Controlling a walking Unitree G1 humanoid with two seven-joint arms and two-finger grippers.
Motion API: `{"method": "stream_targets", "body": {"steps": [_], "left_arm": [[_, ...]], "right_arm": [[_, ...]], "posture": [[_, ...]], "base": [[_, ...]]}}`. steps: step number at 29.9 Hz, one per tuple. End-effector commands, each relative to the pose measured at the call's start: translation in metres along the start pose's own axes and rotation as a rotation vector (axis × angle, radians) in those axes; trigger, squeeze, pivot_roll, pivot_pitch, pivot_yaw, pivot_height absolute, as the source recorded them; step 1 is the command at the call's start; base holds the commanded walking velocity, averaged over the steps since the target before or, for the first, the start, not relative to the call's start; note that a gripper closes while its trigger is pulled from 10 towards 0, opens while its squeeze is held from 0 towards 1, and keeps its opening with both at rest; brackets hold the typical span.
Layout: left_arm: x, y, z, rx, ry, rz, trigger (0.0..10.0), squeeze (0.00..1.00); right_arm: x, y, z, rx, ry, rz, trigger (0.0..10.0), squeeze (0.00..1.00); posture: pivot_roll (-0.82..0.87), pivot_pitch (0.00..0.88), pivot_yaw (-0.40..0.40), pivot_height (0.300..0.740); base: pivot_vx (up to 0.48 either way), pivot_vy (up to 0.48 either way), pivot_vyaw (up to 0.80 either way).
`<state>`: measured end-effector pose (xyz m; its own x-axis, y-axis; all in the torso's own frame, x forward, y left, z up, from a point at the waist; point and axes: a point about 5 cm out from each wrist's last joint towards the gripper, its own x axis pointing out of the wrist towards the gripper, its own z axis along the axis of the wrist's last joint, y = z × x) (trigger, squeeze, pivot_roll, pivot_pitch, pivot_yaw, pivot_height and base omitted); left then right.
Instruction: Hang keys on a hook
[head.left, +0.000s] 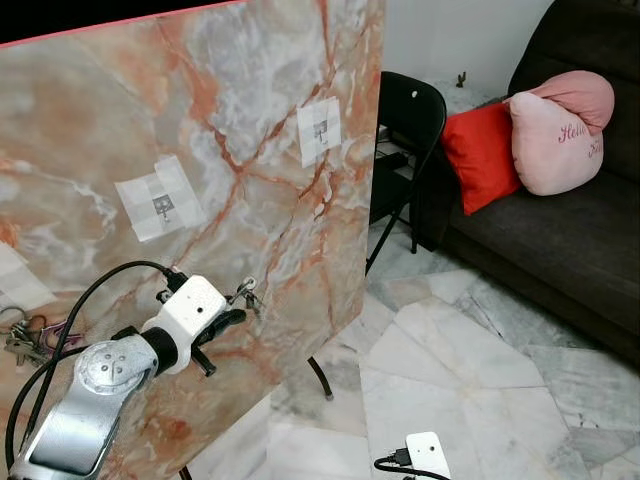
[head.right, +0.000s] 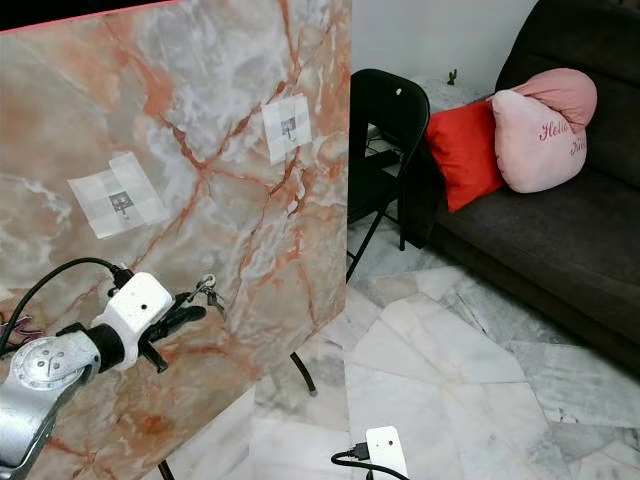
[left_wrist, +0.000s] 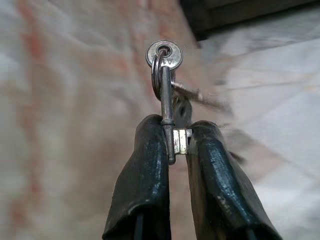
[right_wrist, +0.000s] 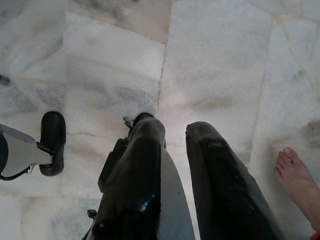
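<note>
- Marble-patterned board (head.left: 200, 150), streaked orange and grey, stands upright and tilted on thin black legs over a pale marble tile floor (head.left: 480, 380); every place below is given relative to this board.
- Two small metal hooks sit on its face, each on a square of white tape: one hook (head.left: 161, 207) near the board's middle, another hook (head.left: 321, 128) nearer its far edge.
- Left gripper (head.left: 238, 308) is raised in front of the board's lower part, below the middle hook, on a silver arm with a black cable.
- Its two black fingers (left_wrist: 145, 180) are pinched onto the keys (left_wrist: 165, 75): a metal key stands out past the fingertips, with a ring threaded through its round head, just in front of the board's surface; whether it touches cannot be told.
- Another bunch of keys (head.left: 25, 335) hangs against the board near its close edge, beside the left arm.
- Right gripper (right_wrist: 172, 145) hangs low in front of the board, pointing at the floor, its fingers slightly parted and holding nothing.
- A person's bare foot (right_wrist: 300, 180) rests on the tiles near that gripper.
- Beyond the board's far edge stand a black folding chair (head.left: 410, 120) and a dark sofa (head.left: 560, 240) with a red cushion (head.left: 480, 155) and a pink cushion (head.left: 555, 130).
</note>
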<state>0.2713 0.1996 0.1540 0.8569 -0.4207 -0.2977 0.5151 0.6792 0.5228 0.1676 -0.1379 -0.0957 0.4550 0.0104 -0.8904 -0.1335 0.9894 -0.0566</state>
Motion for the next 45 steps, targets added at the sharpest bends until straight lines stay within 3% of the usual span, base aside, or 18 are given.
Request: {"method": "stream_targets", "body": {"steps": [1, 8, 13, 17, 30, 45], "left_arm": [[0.002, 0.011, 0.003, 0.074, -0.007, 0.07, 10.0, 0.0], [0.007, 0.029, 0.006, 0.117, -0.02, 0.193, 10.0, 0.0], [0.011, 0.035, 0.007, 0.062, -0.037, 0.258, 10.0, 0.0], [0.011, 0.046, 0.01, -0.03, -0.069, 0.34, 10.0, 0.0], [0.006, 0.059, 0.003, -0.197, -0.073, 0.415, 10.0, 0.0], [0.003, 0.061, 0.002, -0.268, -0.09, 0.433, 10.0, 0.0]], "right_arm": [[0.0, 0.0, 0.002, -0.006, -0.004, 0.0, 10.0, 0.0], [0.0, 0.0, 0.003, -0.01, -0.006, 0.0, 10.0, 0.0], [0.0, 0.001, 0.003, -0.01, -0.008, -0.002, 10.0, 0.0], [0.0, 0.001, 0.002, -0.01, -0.007, -0.004, 10.0, 0.0], [0.0, 0.0, 0.003, -0.013, -0.009, -0.005, 10.0, 0.0], [0.0, -0.001, 0.003, -0.012, -0.011, -0.008, 10.0, 0.0]], "posture": [[0.1, 0.0, -0.032, 0.728], [0.1, 0.0, -0.031, 0.728], [0.1, 0.0, -0.03, 0.728], [0.09, 0.0, -0.03, 0.728], [0.09, 0.0, -0.034, 0.728], [0.09, 0.0, -0.038, 0.728]], "base": [[0.0, 0.0, 0.0], [0.0, 0.0, 0.0], [0.0, 0.0, 0.0], [0.0, 0.0, 0.0], [0.0, 0.0, 0.0], [0.0, 0.0, 0.0]]}}
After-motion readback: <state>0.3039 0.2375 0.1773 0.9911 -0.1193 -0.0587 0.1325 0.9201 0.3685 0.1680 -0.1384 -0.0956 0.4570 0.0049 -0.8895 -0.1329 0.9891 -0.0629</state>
